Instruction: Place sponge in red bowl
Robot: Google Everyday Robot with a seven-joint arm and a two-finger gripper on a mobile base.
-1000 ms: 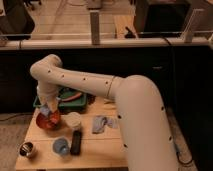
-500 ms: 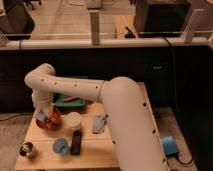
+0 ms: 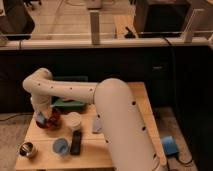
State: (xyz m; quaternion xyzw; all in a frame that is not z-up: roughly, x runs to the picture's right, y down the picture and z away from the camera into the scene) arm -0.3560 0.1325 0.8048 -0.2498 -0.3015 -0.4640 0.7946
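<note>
My arm [image 3: 70, 90] reaches across the wooden table [image 3: 90, 152] from the right, bends at the far left and drops down. That brings my gripper [image 3: 44, 116] low over the left side of the red bowl [image 3: 54, 121], which sits near the table's left edge. A pale blue piece shows right at the gripper's tip, against the bowl's left rim. I take it for the sponge [image 3: 40, 119]. My gripper is spread, letting it go, but I cannot tell whether the sponge rests inside the bowl or is still just above it. Just right of the bowl stands a white cup [image 3: 74, 120]. In front of that cup lies a black remote [image 3: 76, 142], with a blue cup [image 3: 60, 146] just beside it on the left. A metal cup [image 3: 27, 149] sits near the front left corner. Behind the bowl, partly hidden by my arm, is a green tray [image 3: 67, 103]. A grey-blue cloth [image 3: 97, 125] lies right of the white cup, at the edge of my arm. Off the table to the right, a blue object [image 3: 169, 145] lies on the floor.
</note>
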